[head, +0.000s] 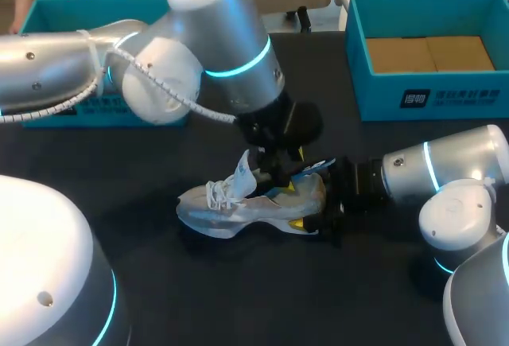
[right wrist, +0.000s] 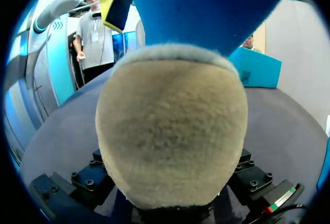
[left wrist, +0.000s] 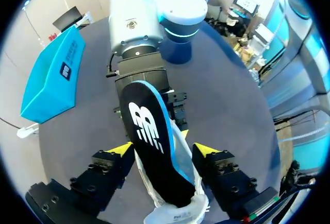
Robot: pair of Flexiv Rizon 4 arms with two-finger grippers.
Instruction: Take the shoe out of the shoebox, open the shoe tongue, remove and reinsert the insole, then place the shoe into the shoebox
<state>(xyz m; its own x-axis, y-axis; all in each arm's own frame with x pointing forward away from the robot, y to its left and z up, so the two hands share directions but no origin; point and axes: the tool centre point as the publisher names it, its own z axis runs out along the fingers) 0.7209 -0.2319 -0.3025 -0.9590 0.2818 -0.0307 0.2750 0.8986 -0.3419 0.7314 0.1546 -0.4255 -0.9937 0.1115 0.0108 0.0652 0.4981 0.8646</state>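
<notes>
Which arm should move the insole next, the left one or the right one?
Left, probably. The left tool straddles the insole sticking out of the shoe, while the right tool is at the heel.

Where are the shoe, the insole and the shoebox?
shoe (head: 213,207): head view, its white laced forefoot.
insole (left wrist: 162,170): left wrist view, its black top face.
shoebox (head: 382,91): head view, its teal front wall.

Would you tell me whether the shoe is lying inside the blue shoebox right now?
No, the shoe lies on the dark table, well apart from the open shoebox at the far right.
</notes>
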